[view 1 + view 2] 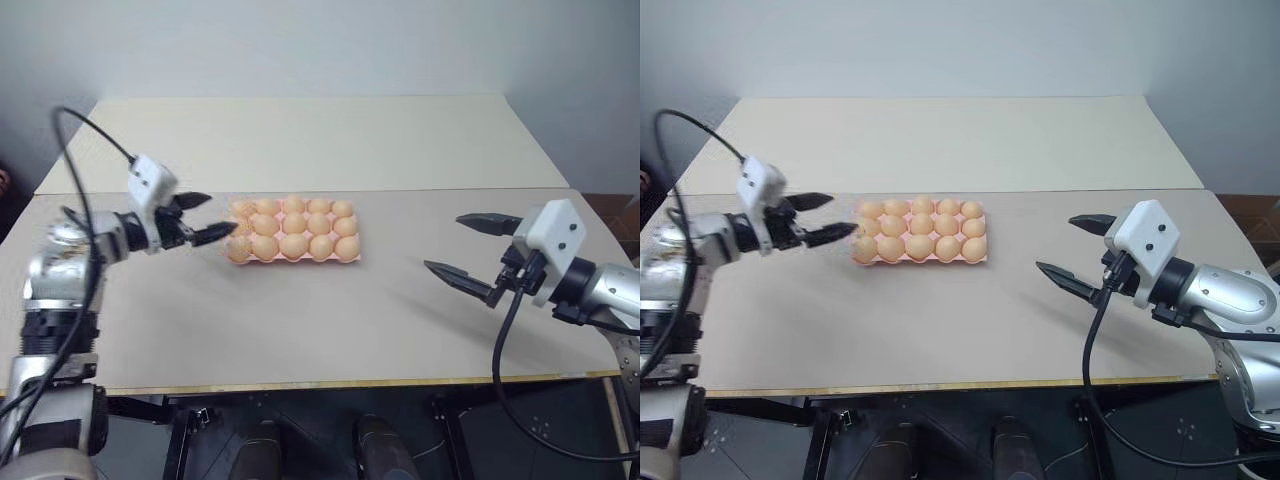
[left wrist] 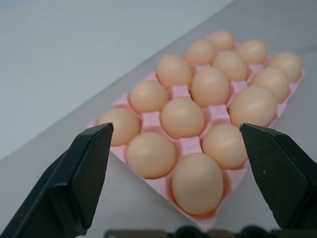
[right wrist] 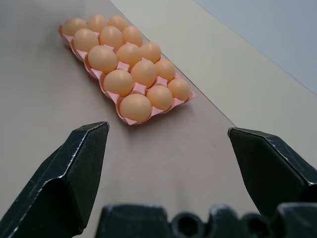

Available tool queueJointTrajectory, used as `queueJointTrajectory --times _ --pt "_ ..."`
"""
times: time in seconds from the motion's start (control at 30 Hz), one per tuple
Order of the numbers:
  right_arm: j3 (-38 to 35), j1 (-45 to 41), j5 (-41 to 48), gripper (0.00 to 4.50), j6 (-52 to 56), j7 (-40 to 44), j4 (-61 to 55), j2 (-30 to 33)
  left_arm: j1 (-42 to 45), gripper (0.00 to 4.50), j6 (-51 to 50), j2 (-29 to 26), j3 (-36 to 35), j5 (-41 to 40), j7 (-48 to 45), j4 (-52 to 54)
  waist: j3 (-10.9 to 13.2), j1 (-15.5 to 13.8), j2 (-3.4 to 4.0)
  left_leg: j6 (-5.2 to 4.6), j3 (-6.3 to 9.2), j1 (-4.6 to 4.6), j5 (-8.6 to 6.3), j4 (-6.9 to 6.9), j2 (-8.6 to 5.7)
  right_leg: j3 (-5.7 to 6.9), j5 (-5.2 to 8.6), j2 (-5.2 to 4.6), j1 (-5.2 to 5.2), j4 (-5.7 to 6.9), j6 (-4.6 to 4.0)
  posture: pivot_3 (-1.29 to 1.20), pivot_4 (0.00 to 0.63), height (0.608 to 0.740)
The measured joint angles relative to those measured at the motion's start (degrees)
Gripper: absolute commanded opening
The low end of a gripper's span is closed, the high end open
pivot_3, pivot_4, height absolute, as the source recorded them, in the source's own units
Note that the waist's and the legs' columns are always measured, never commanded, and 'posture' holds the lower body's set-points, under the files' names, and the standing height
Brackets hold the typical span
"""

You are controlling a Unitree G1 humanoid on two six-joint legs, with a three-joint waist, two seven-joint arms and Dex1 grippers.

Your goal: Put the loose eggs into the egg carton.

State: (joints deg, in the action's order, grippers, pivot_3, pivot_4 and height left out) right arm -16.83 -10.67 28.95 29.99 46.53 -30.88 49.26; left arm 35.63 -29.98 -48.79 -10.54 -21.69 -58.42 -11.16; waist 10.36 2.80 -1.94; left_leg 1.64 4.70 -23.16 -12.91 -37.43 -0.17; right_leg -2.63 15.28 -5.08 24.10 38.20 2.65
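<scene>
The pink egg carton (image 1: 300, 261) lies in the middle of the table with a pale orange-tan egg (image 1: 294, 245) in every cup. Loose eggs are out of view; each egg I see sits in a cup. My left gripper (image 1: 220, 215) hovers just above the table at the carton's left end, open and empty. In the left wrist view its fingers (image 2: 89, 163) frame the nearest eggs (image 2: 197, 183). My right gripper (image 1: 444, 242) hangs well to the right of the carton, open and empty, pointing toward it.
The pale table (image 1: 300, 330) has a seam across it behind the carton, and its front edge (image 1: 330, 383) runs close to me. A black cable (image 1: 90, 125) loops above the left arm, and another hangs from the right wrist.
</scene>
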Motion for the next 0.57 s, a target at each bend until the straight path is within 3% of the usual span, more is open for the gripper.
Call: queueJointTrajectory --times 0.1,0.2,0.33,0.57 --pt "-0.10 -0.73 0.47 4.50 -0.04 1.18 1.37 0.80 -7.85 4.46 1.16 -5.37 -6.26 -1.30 -2.47 3.47 -0.01 0.33 0.03 0.00 -0.02 0.09 0.00 0.12 0.01 -0.04 0.00 -0.01 -0.01 -0.02 0.00 0.00 0.150 0.740" --pt "0.35 -2.00 0.49 4.50 -0.74 2.40 3.45 0.89 -18.07 4.46 -0.53 -7.20 -11.84 -4.37 -5.49 8.92 -0.01 0.01 0.03 0.01 -0.02 0.10 0.01 0.11 0.03 -0.03 0.00 -0.01 -0.05 -0.02 0.00 0.00 0.150 0.740" --pt "1.67 -3.80 0.47 4.50 -1.95 3.60 5.33 0.81 -27.84 4.46 -7.20 -7.36 -18.27 -11.69 -7.88 19.08 -0.01 -0.71 0.02 0.01 -0.01 0.09 0.01 0.09 0.02 0.02 0.00 -0.06 -0.10 -0.08 0.00 0.00 0.150 0.740" --pt "2.96 -4.01 0.47 4.50 -2.45 4.56 6.12 -0.10 -34.81 4.46 -12.78 -5.32 -23.40 -17.86 -3.34 30.38 -0.01 -0.58 0.02 0.01 -0.02 0.12 0.00 0.10 0.03 0.00 0.00 -0.03 -0.09 -0.06 0.00 0.00 0.150 0.740"
